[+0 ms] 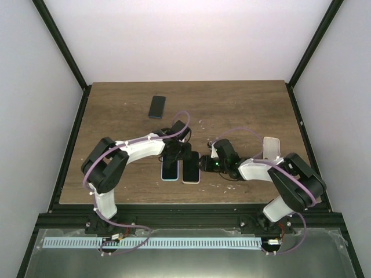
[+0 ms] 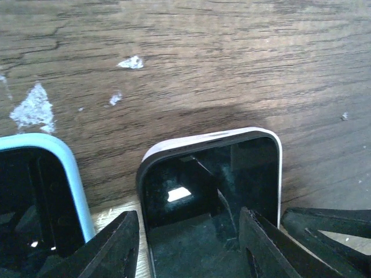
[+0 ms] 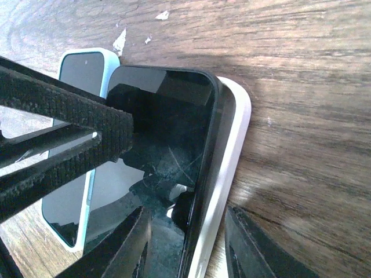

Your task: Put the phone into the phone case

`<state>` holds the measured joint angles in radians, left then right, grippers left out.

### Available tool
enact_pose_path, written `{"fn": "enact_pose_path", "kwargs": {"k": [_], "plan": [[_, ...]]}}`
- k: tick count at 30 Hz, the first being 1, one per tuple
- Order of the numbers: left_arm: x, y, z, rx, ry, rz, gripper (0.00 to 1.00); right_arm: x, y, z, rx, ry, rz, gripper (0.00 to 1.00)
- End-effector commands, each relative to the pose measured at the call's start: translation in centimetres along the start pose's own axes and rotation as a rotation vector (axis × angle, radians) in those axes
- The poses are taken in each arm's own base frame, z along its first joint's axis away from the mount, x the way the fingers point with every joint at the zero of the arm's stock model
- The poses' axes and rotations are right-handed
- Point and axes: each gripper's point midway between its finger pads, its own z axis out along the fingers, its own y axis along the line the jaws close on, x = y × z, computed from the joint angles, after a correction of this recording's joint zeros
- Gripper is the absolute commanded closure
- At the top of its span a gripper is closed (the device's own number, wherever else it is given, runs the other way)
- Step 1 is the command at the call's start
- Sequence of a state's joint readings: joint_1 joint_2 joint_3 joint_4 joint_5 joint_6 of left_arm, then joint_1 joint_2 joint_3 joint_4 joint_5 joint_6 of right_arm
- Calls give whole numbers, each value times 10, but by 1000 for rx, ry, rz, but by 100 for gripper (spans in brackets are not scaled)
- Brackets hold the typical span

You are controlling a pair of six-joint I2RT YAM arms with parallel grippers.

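The black phone (image 1: pixel 191 171) (image 2: pixel 232 168) (image 3: pixel 168 116) lies near the table's front middle on the white phone case (image 2: pixel 174 144) (image 3: pixel 235 133). Its right long edge rides up on the case's rim, so it sits tilted rather than flush. My left gripper (image 1: pixel 184 156) (image 2: pixel 191 249) is open over the phone's far half, one finger outside its left edge and the other above the screen. From the right, my right gripper (image 1: pixel 204 164) (image 3: pixel 188 249) is open astride the phone's raised edge and the case rim, with gaps showing on both sides.
A phone in a light blue case (image 1: pixel 168 172) (image 2: pixel 35 191) (image 3: pixel 81 75) lies directly left of the white case. Another dark phone (image 1: pixel 157 106) rests farther back. A white case (image 1: pixel 271 147) stands by the right arm.
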<state>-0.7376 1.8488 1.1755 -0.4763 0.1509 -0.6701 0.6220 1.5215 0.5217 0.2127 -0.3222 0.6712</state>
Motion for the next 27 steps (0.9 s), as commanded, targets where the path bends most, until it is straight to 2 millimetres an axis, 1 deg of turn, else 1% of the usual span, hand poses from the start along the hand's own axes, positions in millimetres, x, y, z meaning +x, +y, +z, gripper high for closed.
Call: {"fn": "enact_pose_path", "kwargs": {"k": [1, 4, 7, 10, 14, 17, 20, 23, 27], "plan": [[0, -5, 5, 31, 13, 7, 49, -20, 9, 3, -22, -52, -47, 65], [0, -4, 5, 26, 14, 11, 47, -22, 8, 5, -10, -53, -53, 65], [-1, -6, 7, 36, 12, 11, 47, -23, 5, 9, 1, -48, -59, 65], [1, 0, 10, 6, 27, 9, 46, -22, 5, 10, -4, -44, -55, 65], [1, 3, 9, 0, 4, 18, 45, -24, 6, 11, -9, -52, -67, 65], [2, 0, 13, 23, 10, 19, 51, -26, 8, 12, -20, -58, -87, 64], [4, -10, 15, 82, 15, 15, 58, -26, 13, 13, -49, -59, -109, 65], [7, -17, 18, 105, 29, 12, 66, -26, 17, 14, -72, -60, -121, 65], [15, -13, 25, 73, 57, 8, 72, -29, 23, 15, -104, -69, -149, 65]]}}
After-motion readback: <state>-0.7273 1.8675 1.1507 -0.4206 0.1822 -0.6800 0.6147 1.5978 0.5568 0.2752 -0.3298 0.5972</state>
